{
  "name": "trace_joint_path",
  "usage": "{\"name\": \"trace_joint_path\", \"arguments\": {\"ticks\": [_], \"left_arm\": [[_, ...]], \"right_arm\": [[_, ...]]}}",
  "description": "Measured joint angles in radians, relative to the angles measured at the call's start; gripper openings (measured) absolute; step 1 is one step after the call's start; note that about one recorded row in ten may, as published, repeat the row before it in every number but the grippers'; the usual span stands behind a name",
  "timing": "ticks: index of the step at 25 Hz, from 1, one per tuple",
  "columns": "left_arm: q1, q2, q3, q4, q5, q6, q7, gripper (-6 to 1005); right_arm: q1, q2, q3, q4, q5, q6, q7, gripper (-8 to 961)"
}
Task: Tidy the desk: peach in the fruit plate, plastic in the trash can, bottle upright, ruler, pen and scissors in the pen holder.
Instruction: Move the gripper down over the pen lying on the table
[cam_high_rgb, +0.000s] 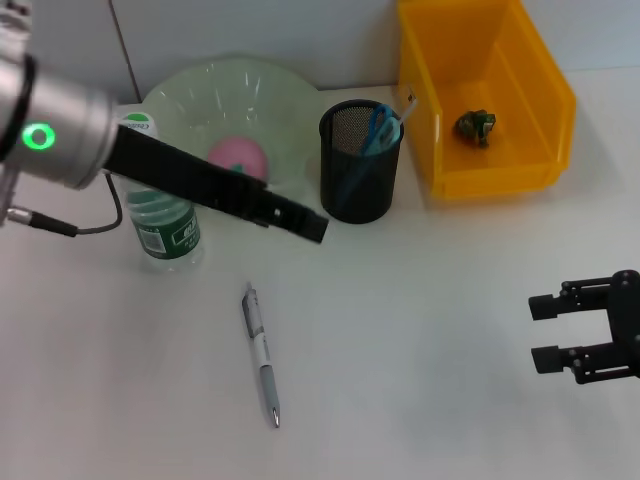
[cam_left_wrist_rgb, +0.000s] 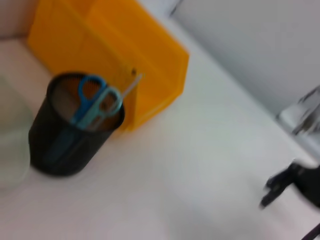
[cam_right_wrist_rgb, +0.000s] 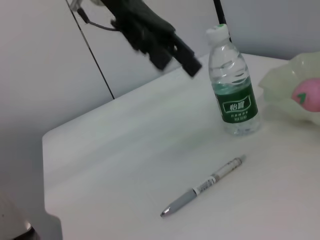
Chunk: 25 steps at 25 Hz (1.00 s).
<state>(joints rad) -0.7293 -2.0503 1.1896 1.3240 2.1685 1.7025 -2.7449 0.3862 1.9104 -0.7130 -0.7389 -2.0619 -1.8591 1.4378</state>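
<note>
A grey and white pen (cam_high_rgb: 262, 353) lies flat on the white desk (cam_high_rgb: 420, 330), near the front, its tip pointing toward the robot. It lies well apart from both grippers and touches nothing else.

Behind the pen and to the left, a clear water bottle (cam_high_rgb: 160, 215) with a green label stands upright. Just behind the bottle sits a pale green fruit plate (cam_high_rgb: 190, 95), and a pink peach (cam_high_rgb: 238, 157) rests inside it.

To the right of the plate stands a black mesh pen holder (cam_high_rgb: 360, 175). Blue-handled scissors (cam_high_rgb: 378, 128) stand in it, handles up, beside a thin white stick that may be the ruler.

Right of the holder, at the back of the desk, sits a yellow trash can (cam_high_rgb: 520, 75). A small dark green crumpled piece of plastic (cam_high_rgb: 476, 126) lies on its floor.

The left gripper (cam_high_rgb: 305, 224) hangs above the desk between the bottle and the pen holder, behind the pen. Its fingers are apart.

The right gripper (cam_high_rgb: 545, 332) is at the right edge of the desk, far to the right of the pen. Its two black fingers are spread apart and hold nothing.
</note>
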Motion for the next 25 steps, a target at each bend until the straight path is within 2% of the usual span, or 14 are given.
{"name": "trace_joint_path", "arguments": {"ticks": [1, 3, 4, 5, 8, 9, 13, 14, 19, 25], "left_arm": [[-0.053, -0.014, 0.006, -0.016, 0.101, 0.019, -0.027, 801], [-0.128, -0.018, 0.021, -0.072, 0.207, 0.022, -0.062, 801], [-0.128, -0.018, 0.021, -0.072, 0.207, 0.022, -0.062, 801], [-0.173, -0.018, 0.026, -0.132, 0.266, 0.02, -0.075, 801], [-0.189, -0.019, 0.026, -0.158, 0.293, 0.018, -0.079, 800], [-0.225, -0.021, 0.028, -0.219, 0.344, 0.008, -0.085, 800], [-0.262, -0.025, 0.048, -0.277, 0.391, -0.007, -0.104, 800], [-0.275, -0.025, 0.058, -0.3, 0.413, -0.009, -0.118, 800], [-0.312, -0.024, 0.059, -0.387, 0.466, -0.001, -0.129, 800], [-0.341, -0.02, 0.045, -0.454, 0.472, -0.015, -0.113, 801]], "right_arm": [[0.001, 0.0, -0.004, 0.0, -0.002, 0.002, 0.0, 708], [0.003, 0.0, -0.006, 0.0, -0.014, 0.005, 0.0, 708], [0.003, 0.0, -0.006, 0.0, -0.014, 0.005, 0.0, 708], [0.005, 0.0, -0.006, 0.0, -0.03, 0.013, -0.002, 707], [0.007, 0.003, -0.008, -0.001, -0.04, 0.019, -0.003, 707], [0.013, 0.009, -0.011, -0.006, -0.061, 0.034, -0.004, 707], [0.025, 0.021, -0.012, -0.016, -0.084, 0.058, -0.007, 707], [0.034, 0.03, -0.012, -0.021, -0.099, 0.076, -0.008, 707], [0.049, 0.04, -0.013, -0.035, -0.108, 0.084, -0.009, 707], [0.055, 0.065, -0.011, -0.089, -0.105, 0.066, -0.032, 707]]}}
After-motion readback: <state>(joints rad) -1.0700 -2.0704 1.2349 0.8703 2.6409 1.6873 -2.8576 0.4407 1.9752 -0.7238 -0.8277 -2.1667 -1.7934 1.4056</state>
